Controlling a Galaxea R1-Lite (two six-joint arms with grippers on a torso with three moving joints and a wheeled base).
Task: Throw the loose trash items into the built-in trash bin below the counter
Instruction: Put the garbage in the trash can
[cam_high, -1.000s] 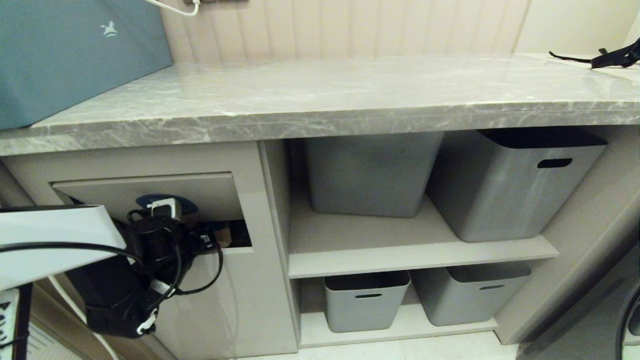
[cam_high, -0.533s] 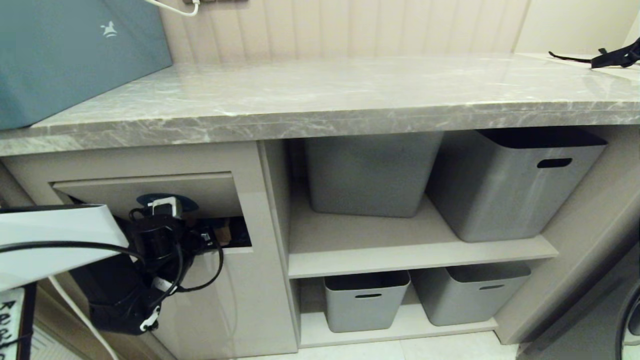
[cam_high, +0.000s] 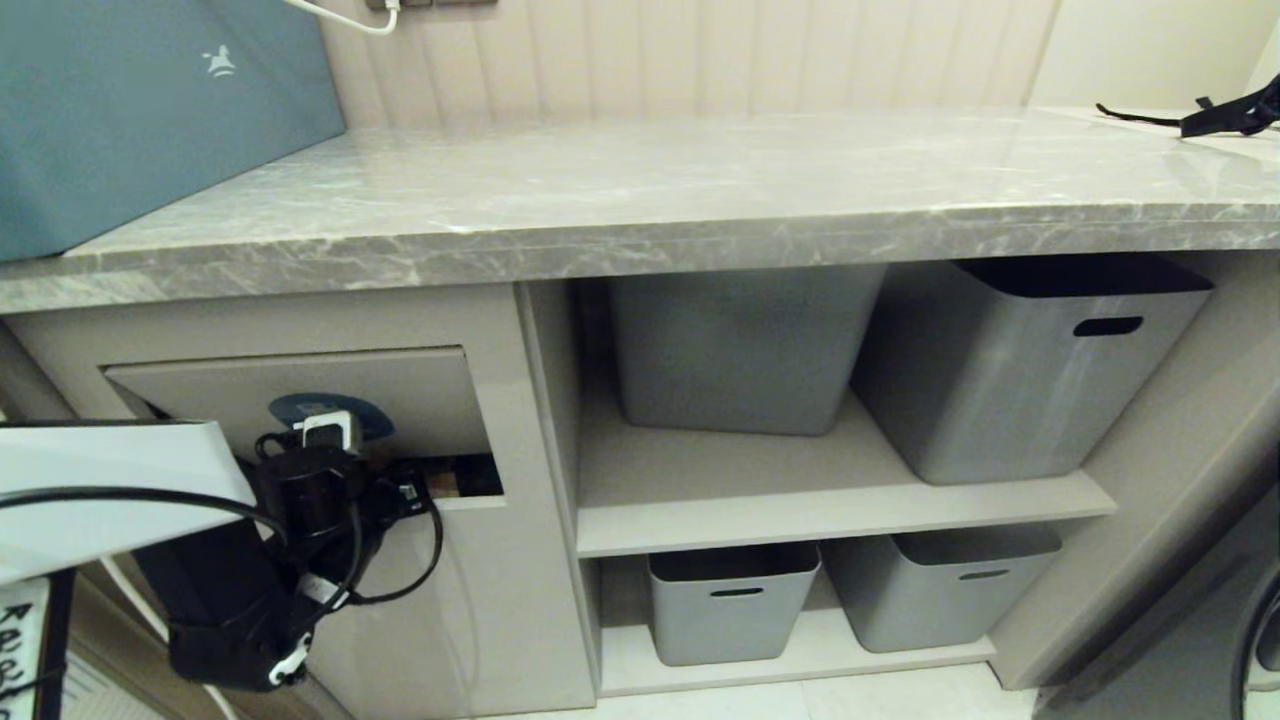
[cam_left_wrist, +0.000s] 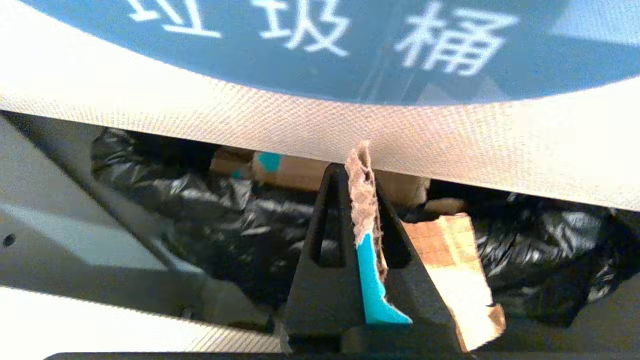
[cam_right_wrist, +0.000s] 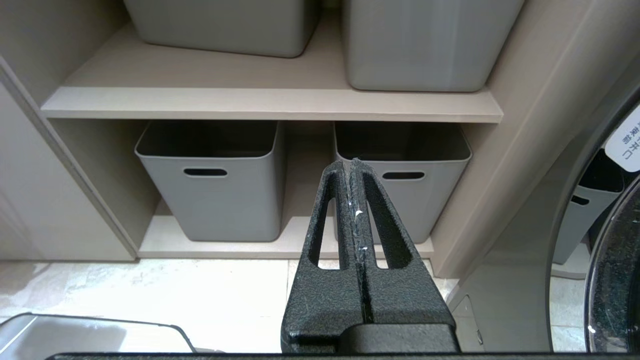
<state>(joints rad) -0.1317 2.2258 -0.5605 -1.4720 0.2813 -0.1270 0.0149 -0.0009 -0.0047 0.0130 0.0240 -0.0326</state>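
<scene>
Between the left gripper's (cam_left_wrist: 361, 165) closed jaws sits a turquoise-faced cardboard scrap (cam_left_wrist: 367, 235), just under the bin flap (cam_left_wrist: 310, 135); right gripper (cam_right_wrist: 354, 165) jaws closed, empty.

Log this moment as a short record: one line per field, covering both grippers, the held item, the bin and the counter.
left gripper: at the flap of the built-in trash bin, jaws shut on a cardboard scrap with a turquoise face
bin contents: black liner, brown cardboard pieces already inside
right gripper: idle, jaws shut, empty, facing the lower grey storage bins
counter: no scraps seen on it
</scene>
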